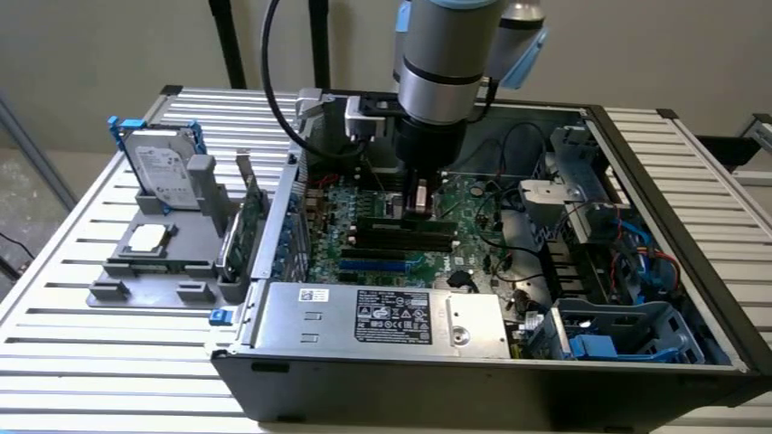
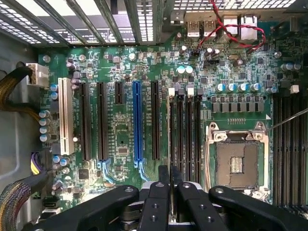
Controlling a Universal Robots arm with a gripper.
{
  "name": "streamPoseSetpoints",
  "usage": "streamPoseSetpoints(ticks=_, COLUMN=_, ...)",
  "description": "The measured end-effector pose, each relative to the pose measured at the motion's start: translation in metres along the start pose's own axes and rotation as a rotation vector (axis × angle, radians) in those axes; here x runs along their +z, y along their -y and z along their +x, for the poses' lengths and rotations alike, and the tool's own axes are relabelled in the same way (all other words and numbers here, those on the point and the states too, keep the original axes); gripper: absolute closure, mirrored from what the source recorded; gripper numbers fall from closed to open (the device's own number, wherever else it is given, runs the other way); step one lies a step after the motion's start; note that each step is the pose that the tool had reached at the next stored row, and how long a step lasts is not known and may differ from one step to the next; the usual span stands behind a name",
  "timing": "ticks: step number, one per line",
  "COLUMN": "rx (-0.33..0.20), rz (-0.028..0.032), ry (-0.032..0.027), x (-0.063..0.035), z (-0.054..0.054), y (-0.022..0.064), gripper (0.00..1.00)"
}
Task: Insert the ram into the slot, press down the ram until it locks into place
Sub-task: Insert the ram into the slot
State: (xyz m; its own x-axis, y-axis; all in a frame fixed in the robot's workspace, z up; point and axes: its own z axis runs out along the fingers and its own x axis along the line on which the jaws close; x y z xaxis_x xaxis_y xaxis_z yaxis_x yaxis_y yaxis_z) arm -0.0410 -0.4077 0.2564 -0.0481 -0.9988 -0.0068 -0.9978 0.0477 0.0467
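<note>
My gripper [image 1: 420,208] reaches down into the open computer case, right over the bank of parallel black memory slots [image 1: 404,237]. In the wrist view its two black fingertips [image 2: 163,175] stand almost together above the end of the outermost black slot [image 2: 172,132], the one nearest the expansion slots. A thin pale edge, which looks like the ram [image 2: 169,134] seen edge-on, runs from between the fingertips along that slot. The ram's green face shows in the exterior view. The other memory slots [image 2: 187,130] beside it hold nothing.
A shorter blue slot [image 2: 137,120] and black expansion slots lie beside the memory bank; the bare CPU socket [image 2: 238,161] lies on the other side. Red and black cables [image 2: 226,24] cross the board. Outside the case stand a hard drive [image 1: 163,167] and a green expansion card [image 1: 248,226].
</note>
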Motion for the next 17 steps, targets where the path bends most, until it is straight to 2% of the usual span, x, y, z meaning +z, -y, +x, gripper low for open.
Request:
streamPoseSetpoints(ticks=4, rx=0.000, rz=0.0001, ry=-0.0001, x=0.0072, z=-0.001, y=0.0002, gripper=0.87)
streamPoseSetpoints(ticks=7, rx=0.000, rz=0.0002, ry=-0.0023, x=0.0122, z=-0.007, y=0.0002, gripper=0.87)
streamPoseSetpoints(ticks=9, rx=0.000, rz=0.0009, ry=-0.0084, x=0.0144, z=-0.011, y=0.0001, gripper=0.87)
streamPoseSetpoints(ticks=14, rx=0.001, rz=0.0019, ry=-0.0280, x=0.0180, z=-0.012, y=0.0003, gripper=0.87)
streamPoseSetpoints(ticks=17, rx=0.002, rz=0.0022, ry=-0.0346, x=0.0216, z=-0.012, y=0.0004, gripper=0.87)
